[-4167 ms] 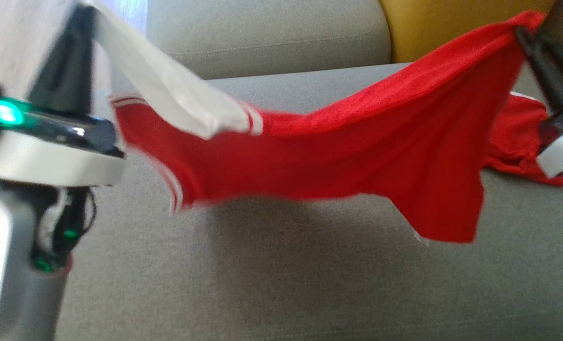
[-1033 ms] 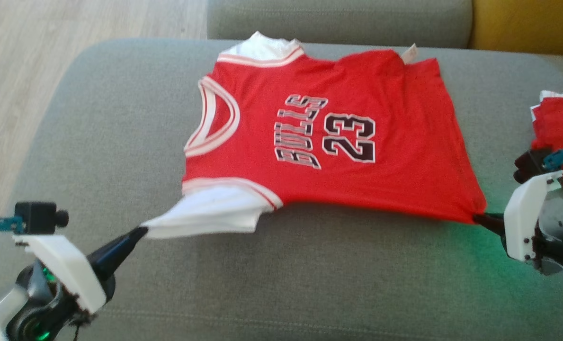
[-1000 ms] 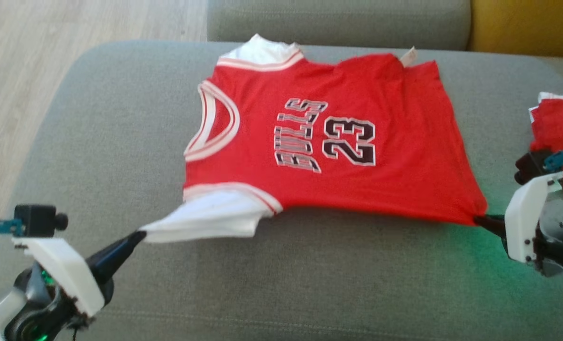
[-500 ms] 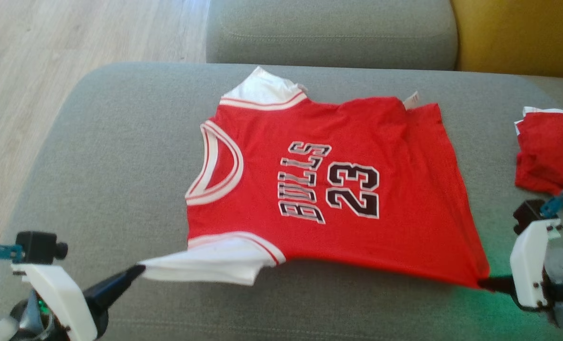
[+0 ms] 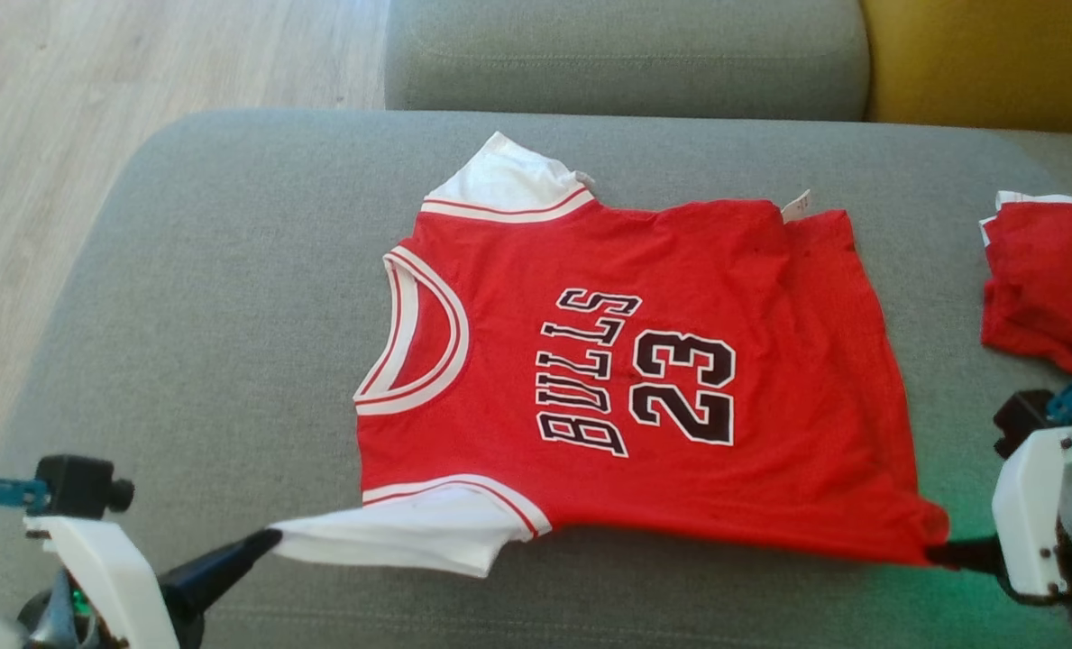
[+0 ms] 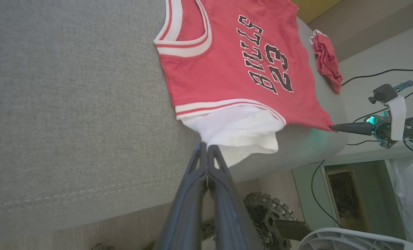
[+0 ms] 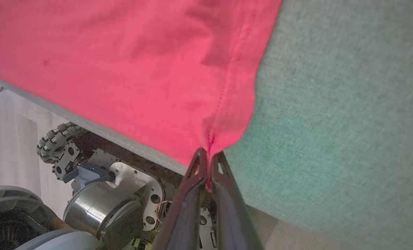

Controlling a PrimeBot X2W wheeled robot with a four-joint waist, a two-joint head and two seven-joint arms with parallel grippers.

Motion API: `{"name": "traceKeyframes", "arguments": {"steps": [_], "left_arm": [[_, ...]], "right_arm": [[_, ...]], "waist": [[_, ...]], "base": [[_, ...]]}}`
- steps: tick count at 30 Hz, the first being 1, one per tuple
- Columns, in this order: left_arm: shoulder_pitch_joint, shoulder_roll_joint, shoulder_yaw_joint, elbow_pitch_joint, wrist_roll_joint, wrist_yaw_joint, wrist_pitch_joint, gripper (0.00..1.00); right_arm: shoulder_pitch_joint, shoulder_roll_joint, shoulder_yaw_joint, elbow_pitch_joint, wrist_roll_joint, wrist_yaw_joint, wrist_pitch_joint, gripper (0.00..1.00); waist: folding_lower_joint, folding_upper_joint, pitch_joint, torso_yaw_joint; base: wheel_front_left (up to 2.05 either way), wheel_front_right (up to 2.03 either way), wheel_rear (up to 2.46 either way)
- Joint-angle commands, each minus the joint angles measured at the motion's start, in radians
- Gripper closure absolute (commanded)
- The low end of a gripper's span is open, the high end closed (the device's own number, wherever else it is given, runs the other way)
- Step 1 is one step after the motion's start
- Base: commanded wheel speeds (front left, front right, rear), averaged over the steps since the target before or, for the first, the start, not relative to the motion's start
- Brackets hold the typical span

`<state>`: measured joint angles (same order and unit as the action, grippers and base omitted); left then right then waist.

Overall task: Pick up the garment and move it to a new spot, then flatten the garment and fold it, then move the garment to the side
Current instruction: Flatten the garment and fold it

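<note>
On the sofa cushion [image 5: 229, 315] lies the red jersey [image 5: 770, 361]; left hand [image 5: 270, 538] clamps its sleeve [image 5: 409, 541]; right hand [image 5: 937, 552] clamps its hem corner [image 5: 921, 532].

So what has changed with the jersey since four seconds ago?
The jersey came down: it hung in the air between both claws, now it lies spread on the sofa, print up. Unchanged: left claw shut on the white sleeve, right claw on the hem corner.
</note>
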<state>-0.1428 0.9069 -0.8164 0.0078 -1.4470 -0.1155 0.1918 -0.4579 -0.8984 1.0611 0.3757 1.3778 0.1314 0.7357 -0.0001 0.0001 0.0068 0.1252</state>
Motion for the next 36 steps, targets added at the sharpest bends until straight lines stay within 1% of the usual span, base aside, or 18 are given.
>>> {"name": "traceKeyframes", "arguments": {"steps": [1, 6, 12, 18, 22, 28, 31, 36], "left_arm": [[-0.059, 0.054, 0.074, -0.021, -0.003, 0.001, -0.019, 1.00], [-0.096, 0.055, 0.088, -0.013, 0.029, 0.006, -0.031, 1.00], [-0.161, 0.023, 0.104, -0.020, 0.061, -0.002, -0.054, 1.00], [-0.232, -0.010, 0.106, -0.025, 0.128, -0.007, -0.083, 1.00], [-0.278, -0.045, 0.105, -0.006, 0.155, -0.009, -0.095, 1.00], [-0.355, -0.114, 0.099, 0.067, 0.196, -0.010, -0.113, 1.00], [-0.393, -0.151, 0.080, 0.104, 0.232, -0.004, -0.110, 1.00], [-0.457, -0.209, 0.063, 0.177, 0.278, 0.016, -0.111, 1.00]], "right_arm": [[-0.005, -0.045, -0.034, -0.008, -0.015, -0.001, -0.022, 1.00], [-0.025, -0.021, -0.065, 0.011, -0.044, -0.001, -0.040, 1.00], [-0.073, 0.036, -0.111, 0.039, -0.091, -0.001, -0.067, 1.00], [-0.122, 0.068, -0.143, 0.053, -0.136, -0.001, -0.076, 1.00], [-0.144, 0.079, -0.154, 0.064, -0.166, -0.001, -0.085, 1.00], [-0.184, 0.109, -0.171, 0.086, -0.195, -0.001, -0.097, 1.00], [-0.204, 0.127, -0.176, 0.102, -0.203, -0.001, -0.089, 1.00], [-0.244, 0.162, -0.180, 0.133, -0.224, -0.001, -0.083, 1.00]], "waist": [[0.0001, -0.0001, 0.005, 0.002], [0.0001, -0.0001, 0.011, 0.002], [0.0001, -0.0001, 0.018, -0.005], [0.0001, -0.0001, 0.051, -0.014], [0.0001, -0.0001, 0.074, -0.019], [0.0001, -0.0001, 0.120, -0.037], [0.0001, -0.0001, 0.146, -0.047], [0.0001, -0.0001, 0.183, -0.059]], "base": [[0.00, 0.00, 0.00], [0.00, 0.00, 0.00], [0.00, 0.00, 0.00], [0.00, 0.00, 0.00], [0.00, 0.00, 0.00], [0.00, 0.00, 0.00], [0.00, 0.00, 0.00], [0.00, 0.00, 0.00]]}}
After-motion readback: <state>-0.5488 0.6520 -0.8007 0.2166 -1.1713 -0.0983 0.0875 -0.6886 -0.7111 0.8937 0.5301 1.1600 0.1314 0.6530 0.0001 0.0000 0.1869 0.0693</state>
